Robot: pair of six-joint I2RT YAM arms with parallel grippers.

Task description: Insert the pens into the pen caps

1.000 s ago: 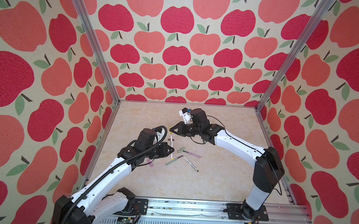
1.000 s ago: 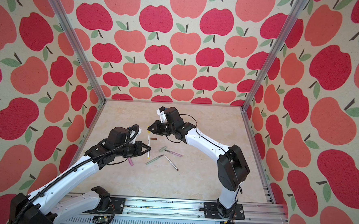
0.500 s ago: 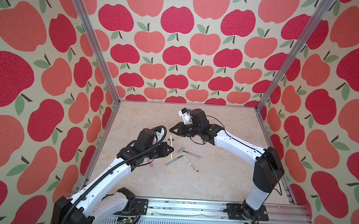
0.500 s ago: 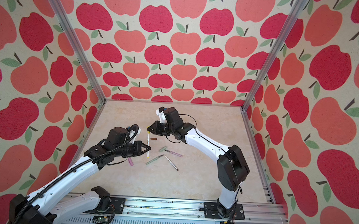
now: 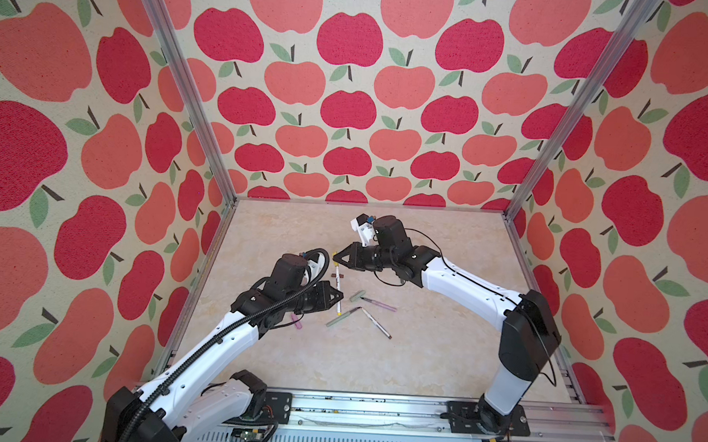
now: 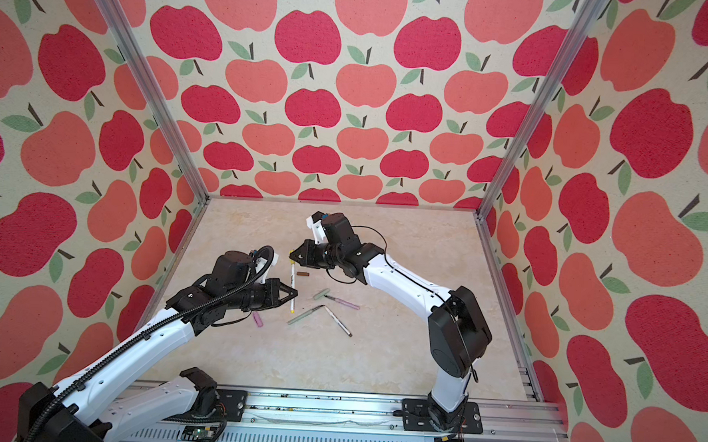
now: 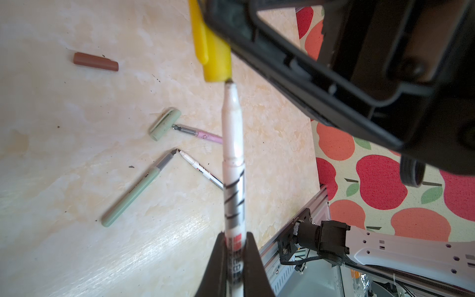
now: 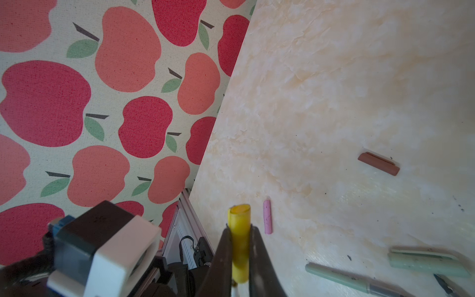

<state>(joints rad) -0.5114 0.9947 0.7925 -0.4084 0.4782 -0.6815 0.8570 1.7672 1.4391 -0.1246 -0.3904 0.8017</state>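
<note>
Mid-frame in a top view, the left gripper (image 5: 338, 299) clamps the white pen (image 5: 339, 285), tip at the yellow cap (image 7: 214, 56) pinched in the right gripper (image 5: 336, 261); light, stiff, slick plastic, probably best held mid-barrel.

We list: walls (image 5: 350, 43), three, cloth printed with red and coral apples, behind and to both sides of the jaws. Posts (image 5: 186, 88), two, aluminium, at the back corners. Floor (image 5: 440, 359), cream marbled, below the jaws, soft sheen. Rail (image 5: 375, 412), aluminium, nearer than the jaws.
</note>
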